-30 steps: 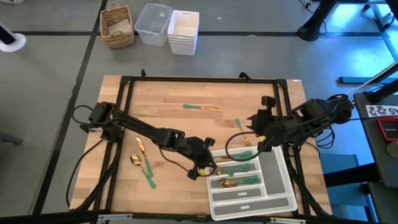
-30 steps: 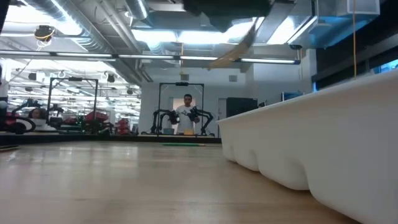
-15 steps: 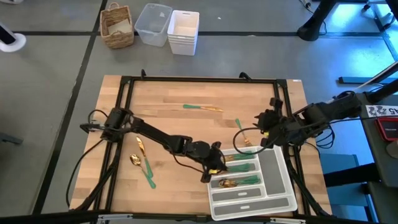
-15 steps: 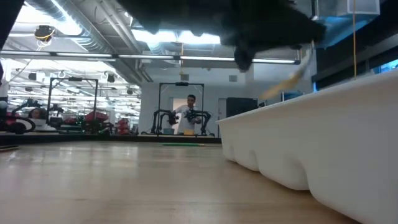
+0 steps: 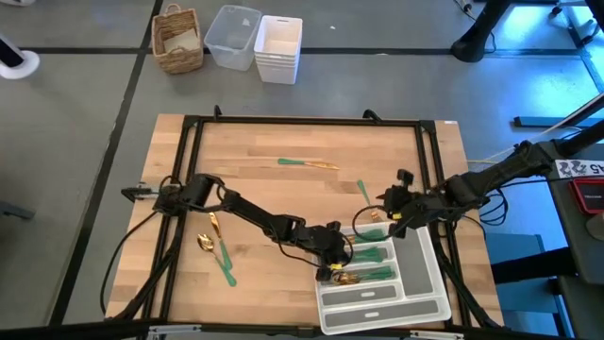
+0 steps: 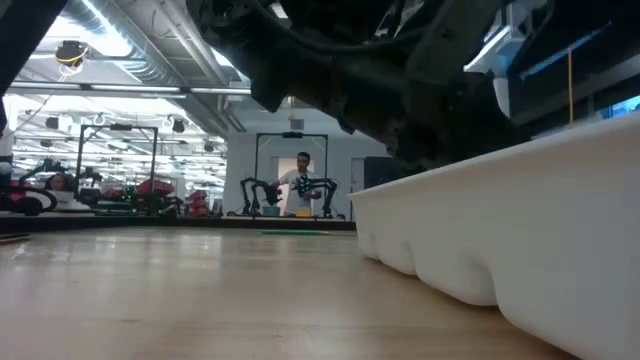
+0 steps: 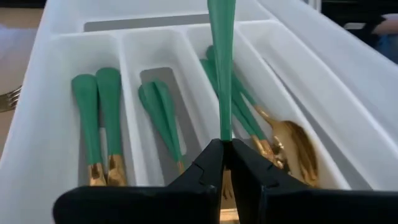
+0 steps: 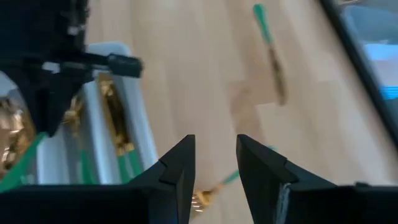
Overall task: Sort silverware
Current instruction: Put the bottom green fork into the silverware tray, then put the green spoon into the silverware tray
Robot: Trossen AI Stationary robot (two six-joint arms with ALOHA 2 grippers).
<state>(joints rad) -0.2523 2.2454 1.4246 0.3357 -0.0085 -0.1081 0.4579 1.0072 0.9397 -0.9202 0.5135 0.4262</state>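
Green-handled utensil [image 7: 222,62] clamped upright in left claw [image 7: 225,163] over tray [image 7: 50,93]; right claw [image 8: 213,168] apart, perhaps empty.

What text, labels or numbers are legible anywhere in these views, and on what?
No text can be read with confidence.
White label at the high view's right edge, beside the table: dark digit-like marks, too small and blurred to quote.
White tray, green-handled silverware and the left gripper clamped on a green handle: no markings visible.
Room behind the table in the low view: no readable signs.
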